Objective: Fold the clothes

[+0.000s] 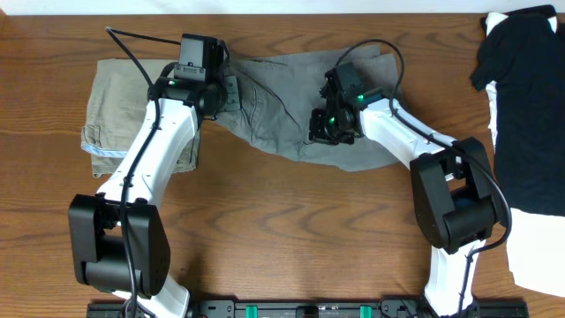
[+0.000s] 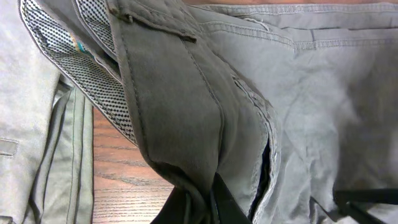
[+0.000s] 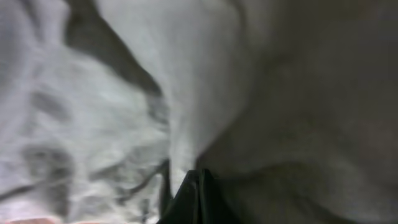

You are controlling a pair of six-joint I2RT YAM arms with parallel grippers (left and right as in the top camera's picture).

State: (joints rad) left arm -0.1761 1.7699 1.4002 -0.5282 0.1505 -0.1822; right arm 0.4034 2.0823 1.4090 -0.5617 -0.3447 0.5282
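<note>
Closed together on a raised pinch of the grey garment (image 3: 261, 93), the right gripper (image 3: 195, 198) shows blurred, so the depth of its bite cannot be told. The left gripper (image 2: 210, 205) is clamped on the waistband (image 2: 186, 93), which drapes over it. Beyond, the garment's long axis runs left to right along the table (image 1: 291, 230), one arm at the left end and one near the middle, so a fold would likely carry end to end. Folded khaki trousers (image 1: 110, 115) lie just left; dark clothes (image 1: 530, 97) lie far right.
</note>
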